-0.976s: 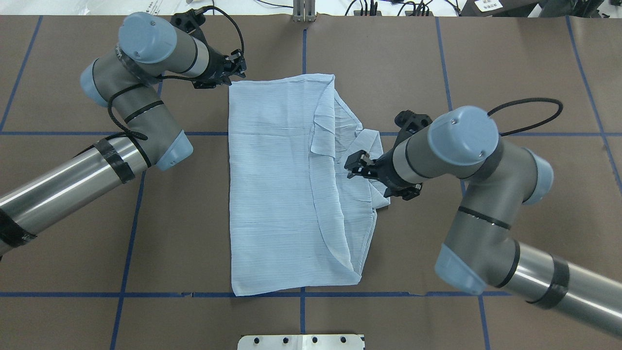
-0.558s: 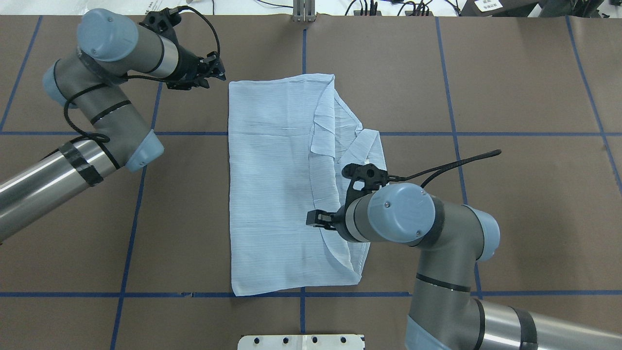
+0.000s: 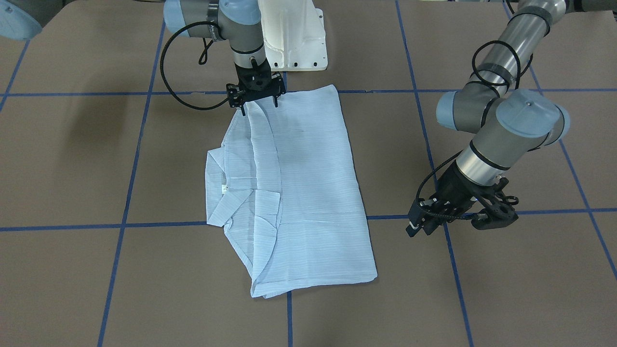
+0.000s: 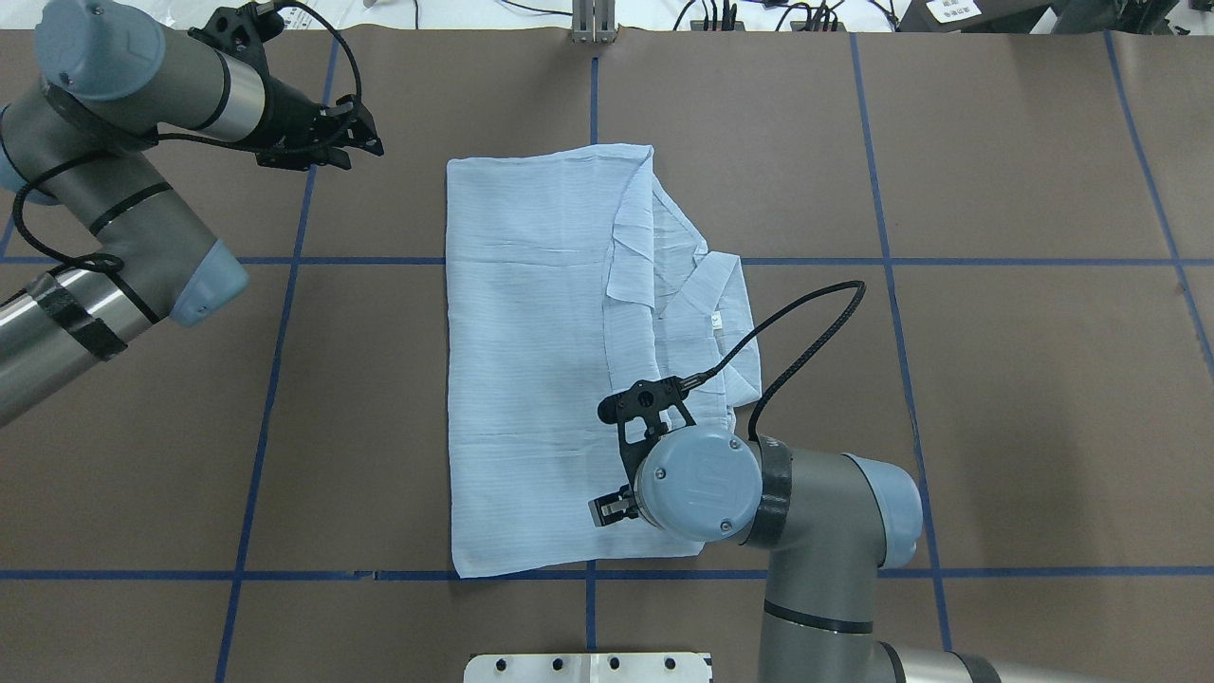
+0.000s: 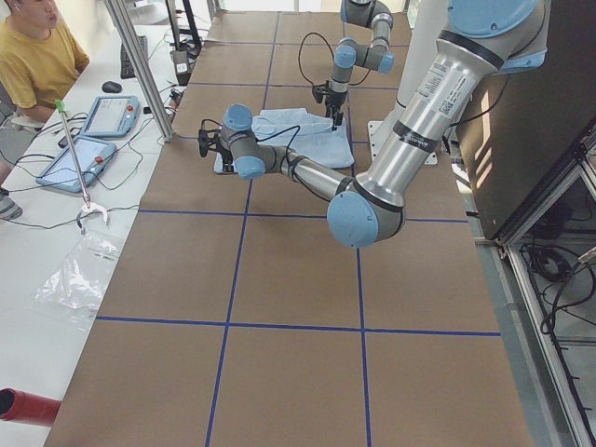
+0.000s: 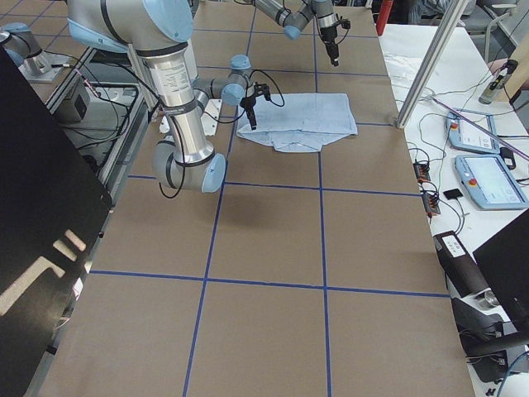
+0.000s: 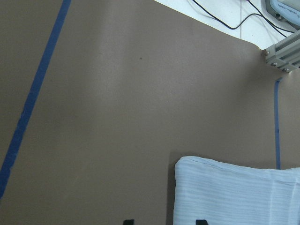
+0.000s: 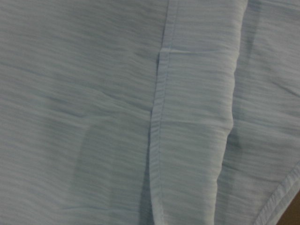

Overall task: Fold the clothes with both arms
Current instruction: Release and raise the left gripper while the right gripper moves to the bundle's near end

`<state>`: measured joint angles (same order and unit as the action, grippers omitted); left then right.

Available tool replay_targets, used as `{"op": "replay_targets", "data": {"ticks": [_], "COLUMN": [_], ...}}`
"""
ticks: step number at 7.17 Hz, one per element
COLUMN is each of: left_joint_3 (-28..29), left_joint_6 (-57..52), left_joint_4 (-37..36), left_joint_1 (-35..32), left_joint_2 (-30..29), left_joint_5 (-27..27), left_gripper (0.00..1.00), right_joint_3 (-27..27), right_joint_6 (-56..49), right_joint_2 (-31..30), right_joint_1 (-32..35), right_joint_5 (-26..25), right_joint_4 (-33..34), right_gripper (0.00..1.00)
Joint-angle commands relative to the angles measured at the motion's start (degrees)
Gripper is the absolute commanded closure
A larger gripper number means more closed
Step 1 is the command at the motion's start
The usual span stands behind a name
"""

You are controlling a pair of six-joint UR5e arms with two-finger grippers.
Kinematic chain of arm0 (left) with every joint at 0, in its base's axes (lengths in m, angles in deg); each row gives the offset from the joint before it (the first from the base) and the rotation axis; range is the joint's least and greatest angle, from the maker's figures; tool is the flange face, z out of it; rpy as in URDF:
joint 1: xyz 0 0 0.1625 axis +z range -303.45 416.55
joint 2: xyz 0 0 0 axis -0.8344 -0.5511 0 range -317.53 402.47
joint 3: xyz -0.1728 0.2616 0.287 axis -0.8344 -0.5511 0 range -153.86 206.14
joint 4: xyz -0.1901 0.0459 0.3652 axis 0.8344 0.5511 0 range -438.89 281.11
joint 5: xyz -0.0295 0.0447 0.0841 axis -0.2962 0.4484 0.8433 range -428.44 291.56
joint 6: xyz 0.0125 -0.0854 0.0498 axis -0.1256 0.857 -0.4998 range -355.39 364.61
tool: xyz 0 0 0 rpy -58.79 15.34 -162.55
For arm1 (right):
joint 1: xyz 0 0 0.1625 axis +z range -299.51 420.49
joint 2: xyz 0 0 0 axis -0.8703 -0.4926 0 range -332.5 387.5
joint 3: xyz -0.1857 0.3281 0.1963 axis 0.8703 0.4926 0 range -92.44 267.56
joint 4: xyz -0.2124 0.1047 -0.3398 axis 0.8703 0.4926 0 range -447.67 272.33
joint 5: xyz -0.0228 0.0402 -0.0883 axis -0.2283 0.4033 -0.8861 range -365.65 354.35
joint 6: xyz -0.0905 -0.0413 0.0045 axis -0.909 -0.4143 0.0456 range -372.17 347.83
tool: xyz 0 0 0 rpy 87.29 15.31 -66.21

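Observation:
The light blue pinstriped shirt (image 4: 541,360) lies folded into a long rectangle at the table's middle, with its collar (image 4: 716,285) and white neck label on the right side. My right gripper (image 3: 258,104) points straight down over the shirt's near right part, just above the cloth, with its fingers spread and holding nothing. In the overhead view it (image 4: 604,509) is mostly hidden under its own wrist. The right wrist view shows only cloth and a hem seam (image 8: 157,140). My left gripper (image 4: 370,142) is open and empty, off the shirt's far left corner (image 7: 187,168).
The brown table covering carries a grid of blue tape lines (image 4: 285,259). The white pedestal base (image 3: 294,38) stands at the near edge. A metal post (image 4: 593,24) and cables are at the far edge. An operator (image 5: 37,56) sits beyond it with tablets.
My right arm swung along the shirt's right side toward the near edge and now points down. My left gripper drew back to the left, away from the far left corner.

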<state>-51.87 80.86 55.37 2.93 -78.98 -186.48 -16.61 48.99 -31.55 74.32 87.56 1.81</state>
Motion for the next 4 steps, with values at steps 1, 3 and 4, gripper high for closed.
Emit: {"op": "replay_targets", "data": {"ticks": [1,3,4], "left_joint_3": [-0.05,-0.05,-0.05], "left_joint_6": [-0.05,-0.05,0.03], "left_joint_4": [-0.05,-0.14,-0.31], "left_joint_1": [-0.08,-0.08,-0.08], "left_joint_2": [0.16,0.16,-0.01], "left_joint_5": [-0.08,-0.08,-0.08], "left_gripper": [0.46,0.46,0.46], "right_joint_3": [0.28,-0.42,-1.82], "right_joint_6": [-2.96,-5.16,-5.95], "right_joint_2": [-0.80,-1.24,-3.07], "right_joint_1": [-0.74,1.01,1.89], "right_joint_5": [-0.74,-0.92,-0.75], "right_joint_4": [2.35,6.65,6.76], "right_gripper": [0.00,0.00,0.00]}}
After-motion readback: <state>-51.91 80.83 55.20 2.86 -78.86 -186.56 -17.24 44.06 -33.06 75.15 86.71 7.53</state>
